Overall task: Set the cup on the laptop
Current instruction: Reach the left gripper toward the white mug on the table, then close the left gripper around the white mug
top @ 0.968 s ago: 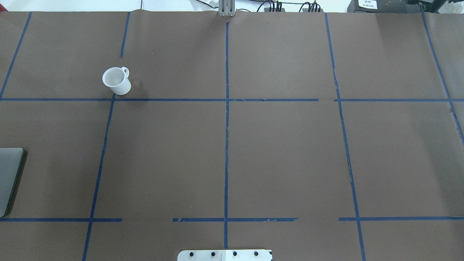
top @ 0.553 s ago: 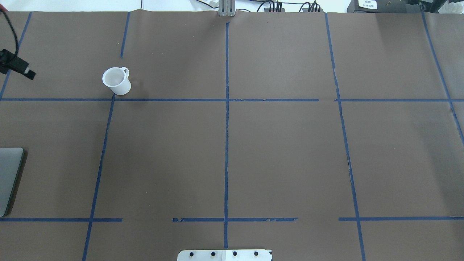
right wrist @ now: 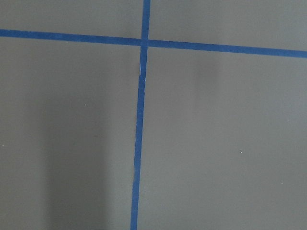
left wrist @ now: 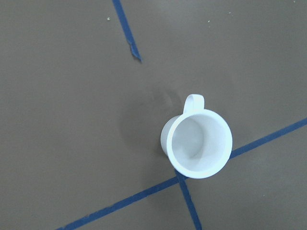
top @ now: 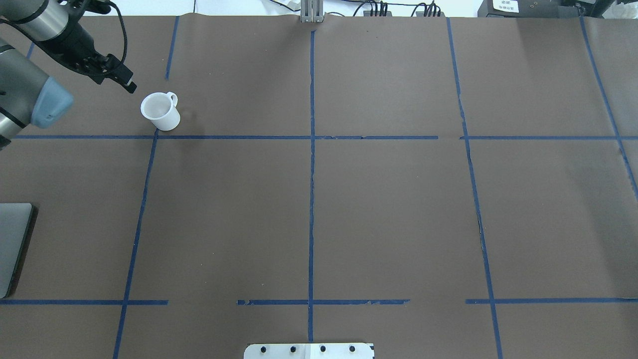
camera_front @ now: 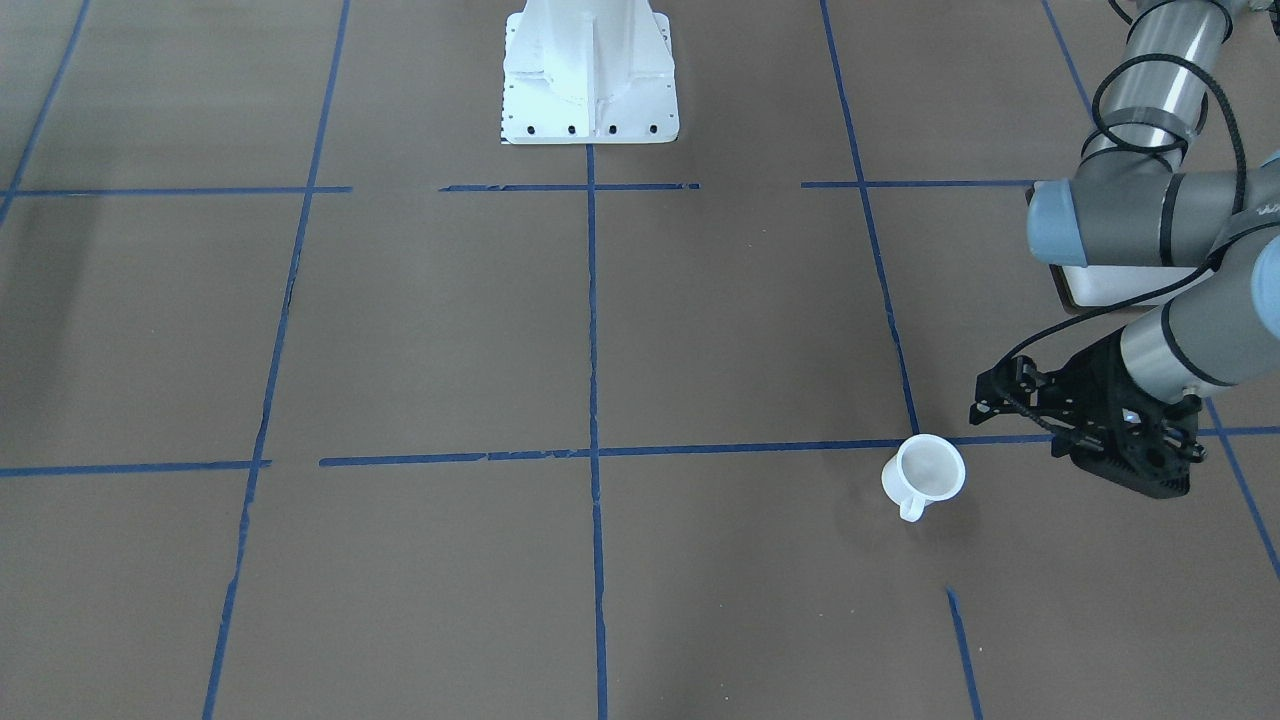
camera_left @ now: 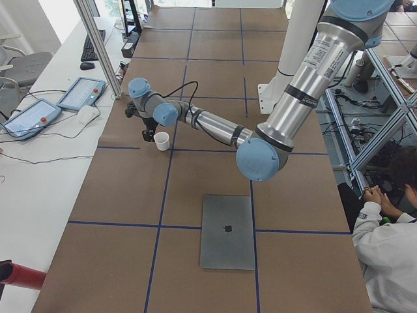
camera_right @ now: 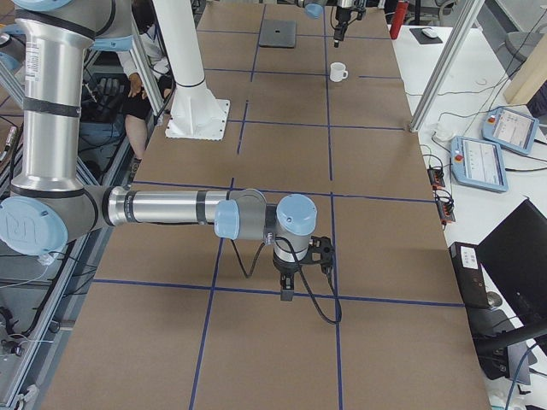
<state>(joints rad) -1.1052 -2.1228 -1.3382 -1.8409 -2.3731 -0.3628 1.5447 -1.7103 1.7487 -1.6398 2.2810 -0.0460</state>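
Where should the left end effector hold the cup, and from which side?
Probably best to grip the cup by its wall, coming from above: it stands upright with its empty mouth open upward. Put one finger inside and one outside, away from the handle, which sticks out on the side far from the robot.

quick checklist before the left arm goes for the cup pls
1. The cup is upright and looks empty: ok.
2. The left gripper is clear of the cup, beside it and not touching: ok.
3. The left gripper is open wide enough for the cup: cannot tell.
4. The laptop is closed and flat, with nothing on its lid: ok.
5. The right gripper is far from both cup and laptop: ok.
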